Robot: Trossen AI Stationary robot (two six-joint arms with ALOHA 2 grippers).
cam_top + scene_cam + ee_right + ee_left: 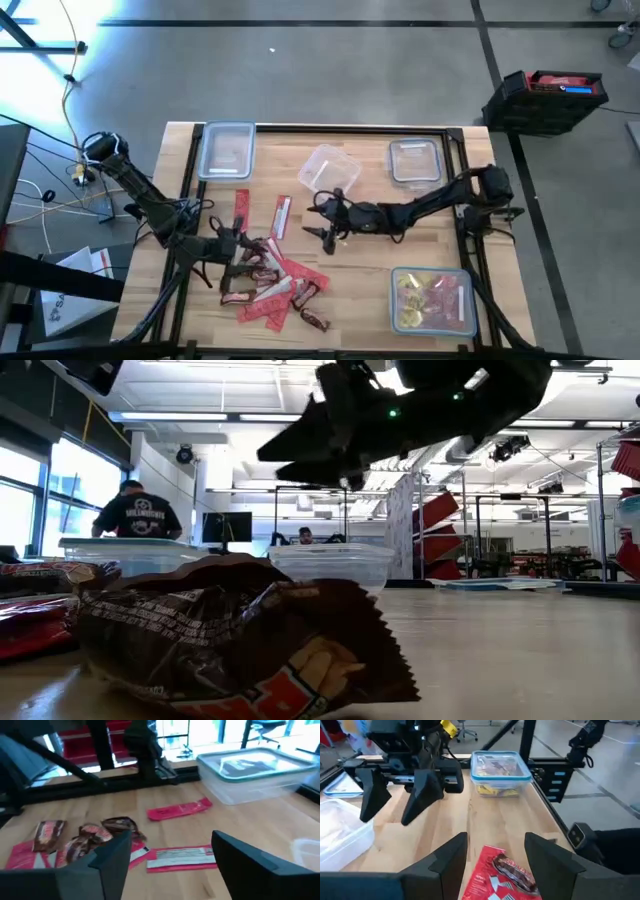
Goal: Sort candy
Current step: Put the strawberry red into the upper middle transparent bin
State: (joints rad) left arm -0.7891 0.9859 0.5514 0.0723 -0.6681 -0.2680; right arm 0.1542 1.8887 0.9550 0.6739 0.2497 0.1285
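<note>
Brown candy wrapper (230,640) nearest, right gripper (322,222) spread above table, left gripper (228,247) spread over pile, apparently empty.

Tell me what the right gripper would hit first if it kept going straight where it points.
Most likely the long red packet lying just ahead of the open right gripper; a second red packet lies beyond. Depth is uncertain.

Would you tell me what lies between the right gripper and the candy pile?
Two red packets lie between right gripper and pile, in the high view.
</note>
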